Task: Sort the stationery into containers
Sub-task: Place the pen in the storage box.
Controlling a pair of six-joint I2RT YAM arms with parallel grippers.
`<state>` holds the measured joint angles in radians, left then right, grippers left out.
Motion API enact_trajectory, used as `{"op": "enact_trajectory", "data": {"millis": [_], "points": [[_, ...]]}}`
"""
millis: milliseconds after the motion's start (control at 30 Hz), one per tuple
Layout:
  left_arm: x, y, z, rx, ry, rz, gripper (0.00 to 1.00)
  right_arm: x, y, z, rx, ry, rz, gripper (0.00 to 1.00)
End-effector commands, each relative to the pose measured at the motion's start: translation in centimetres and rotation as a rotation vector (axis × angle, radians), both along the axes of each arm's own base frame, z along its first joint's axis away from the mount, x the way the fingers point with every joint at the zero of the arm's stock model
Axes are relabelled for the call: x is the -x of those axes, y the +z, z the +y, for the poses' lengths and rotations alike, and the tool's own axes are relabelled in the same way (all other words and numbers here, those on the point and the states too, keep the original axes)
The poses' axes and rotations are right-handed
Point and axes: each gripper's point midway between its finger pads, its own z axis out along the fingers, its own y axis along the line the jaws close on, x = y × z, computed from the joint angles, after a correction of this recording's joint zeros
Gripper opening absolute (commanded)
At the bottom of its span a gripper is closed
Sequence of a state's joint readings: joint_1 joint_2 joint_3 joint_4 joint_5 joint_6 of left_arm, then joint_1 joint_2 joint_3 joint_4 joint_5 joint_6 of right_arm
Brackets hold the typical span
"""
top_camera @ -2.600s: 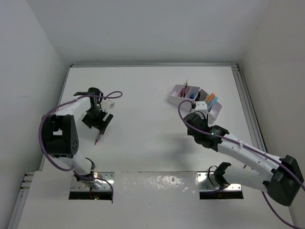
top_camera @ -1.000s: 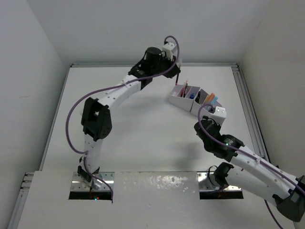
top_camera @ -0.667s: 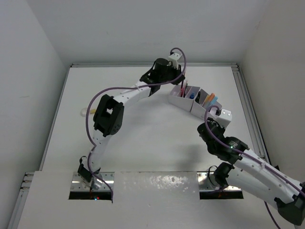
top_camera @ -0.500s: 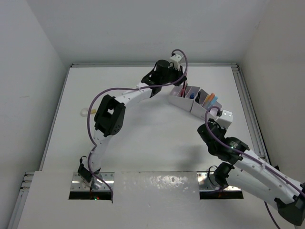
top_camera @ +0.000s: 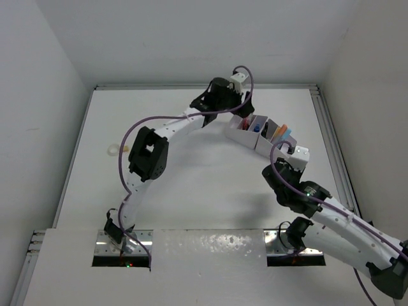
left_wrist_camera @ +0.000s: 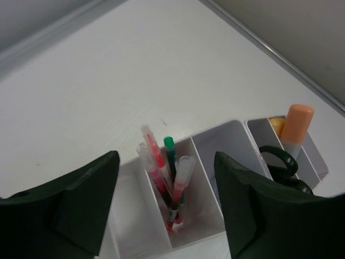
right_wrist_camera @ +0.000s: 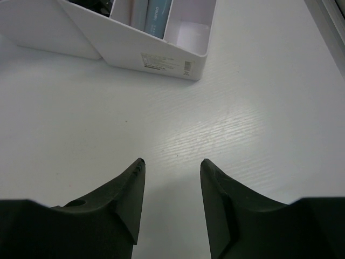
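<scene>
The white organizer (top_camera: 241, 135) stands at the far right of the table. My left gripper (top_camera: 238, 107) hovers over its left end, open and empty. In the left wrist view the gripper (left_wrist_camera: 166, 157) frames a compartment (left_wrist_camera: 213, 143) holding pink-red pens (left_wrist_camera: 153, 156) and a green-capped pen (left_wrist_camera: 170, 147). Black-handled scissors (left_wrist_camera: 280, 162) and an orange marker (left_wrist_camera: 296, 127) stand in compartments to the right. My right gripper (top_camera: 292, 159) is open and empty just in front of the organizer's right end; in the right wrist view (right_wrist_camera: 172, 162) it is well above bare table, with the organizer (right_wrist_camera: 156, 59) ahead.
A small pale ring (top_camera: 113, 151) lies on the table at the left. A raised metal rail (top_camera: 331, 134) runs along the table's right edge, close to the organizer and my right arm. The back wall is just behind the left gripper.
My left arm swung from the table's left side to the organizer carrying a pink pen, then lowered over it; its jaws now stand open and empty. My right arm drew back slightly.
</scene>
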<state>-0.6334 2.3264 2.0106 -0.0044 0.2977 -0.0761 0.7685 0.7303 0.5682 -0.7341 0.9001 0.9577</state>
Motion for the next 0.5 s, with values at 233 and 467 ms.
{"op": "enact_trajectory", "data": {"millis": [233, 467], "points": [[-5.2, 16.2, 23.1, -0.24, 0.361, -0.195, 0.73, -2.0, 0.9, 3.8, -0.004, 0.155, 0.022, 0.45], [2.0, 6.9, 48.1, -0.577, 0.634, 0.208, 0.54, -3.3, 0.1, 7.2, -0.009, 0.26, 0.071, 0.45]]}}
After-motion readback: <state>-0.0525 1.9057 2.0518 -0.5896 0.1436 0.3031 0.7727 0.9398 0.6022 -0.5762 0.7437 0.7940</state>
